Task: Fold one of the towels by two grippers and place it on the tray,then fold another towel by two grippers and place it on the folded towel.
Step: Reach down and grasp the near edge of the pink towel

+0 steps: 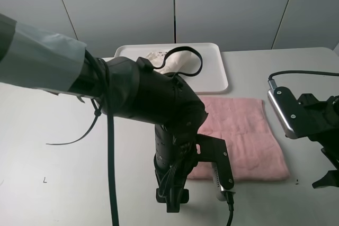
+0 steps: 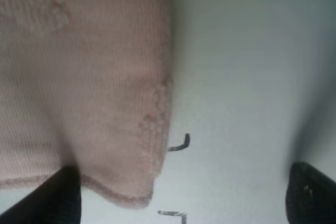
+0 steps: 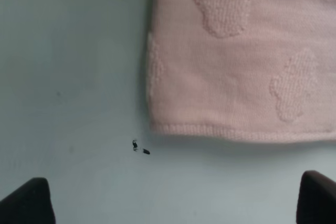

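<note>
White tray [image 1: 214,64] holds cream towel [image 1: 180,61]; pink towel [image 1: 243,125] outside it; left gripper [image 2: 178,198], right gripper [image 3: 173,203] both apart.

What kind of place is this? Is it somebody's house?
Probably a robot test lab, not a house: black robot arms with cables reach over a plain pale table before bare wall panels.

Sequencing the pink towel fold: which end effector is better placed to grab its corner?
Left, probably: the left end effector, open, brackets the pale pink terry towel's corner, one finger overlapping the hem; the right end effector sits short.
</note>
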You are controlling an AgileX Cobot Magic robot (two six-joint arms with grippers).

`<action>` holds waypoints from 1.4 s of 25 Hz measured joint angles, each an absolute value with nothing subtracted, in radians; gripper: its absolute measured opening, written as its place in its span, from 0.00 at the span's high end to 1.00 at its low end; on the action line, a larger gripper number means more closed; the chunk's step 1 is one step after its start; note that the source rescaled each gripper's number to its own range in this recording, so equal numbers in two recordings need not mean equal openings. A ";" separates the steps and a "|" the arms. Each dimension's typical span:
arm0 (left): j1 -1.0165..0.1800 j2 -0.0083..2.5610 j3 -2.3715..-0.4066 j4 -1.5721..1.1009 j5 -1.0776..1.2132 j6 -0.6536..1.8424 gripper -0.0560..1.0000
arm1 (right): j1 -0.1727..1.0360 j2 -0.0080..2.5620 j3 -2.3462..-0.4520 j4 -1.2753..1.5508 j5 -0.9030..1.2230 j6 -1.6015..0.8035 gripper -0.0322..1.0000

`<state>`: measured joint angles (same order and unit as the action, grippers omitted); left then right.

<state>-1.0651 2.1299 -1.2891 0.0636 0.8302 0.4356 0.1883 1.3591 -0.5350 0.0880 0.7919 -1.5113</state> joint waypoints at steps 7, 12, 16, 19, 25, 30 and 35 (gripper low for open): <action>-1.065 2.130 -1.289 0.078 0.809 0.422 0.00 | 0.188 1.397 -0.535 0.090 0.783 -1.519 0.00; -1.065 2.130 -1.289 0.078 0.778 0.422 0.00 | 0.188 1.426 -0.535 0.090 0.766 -1.536 0.00; -1.065 2.130 -1.289 0.078 0.773 0.422 0.00 | 0.188 1.440 -0.535 0.090 0.764 -1.543 0.00; -1.065 2.130 -1.289 0.078 0.773 0.424 0.00 | 0.188 1.441 -0.535 0.090 0.764 -1.547 0.00; -1.065 2.130 -1.289 0.078 0.795 0.426 0.00 | 0.188 1.476 -0.535 0.096 0.764 -1.561 0.00; -1.065 2.130 -1.289 0.078 0.798 0.434 0.00 | 0.188 1.478 -0.535 0.102 0.762 -1.572 0.00; -1.065 2.130 -1.289 0.078 0.798 0.436 0.00 | 0.188 1.490 -0.535 0.113 0.762 -1.578 0.00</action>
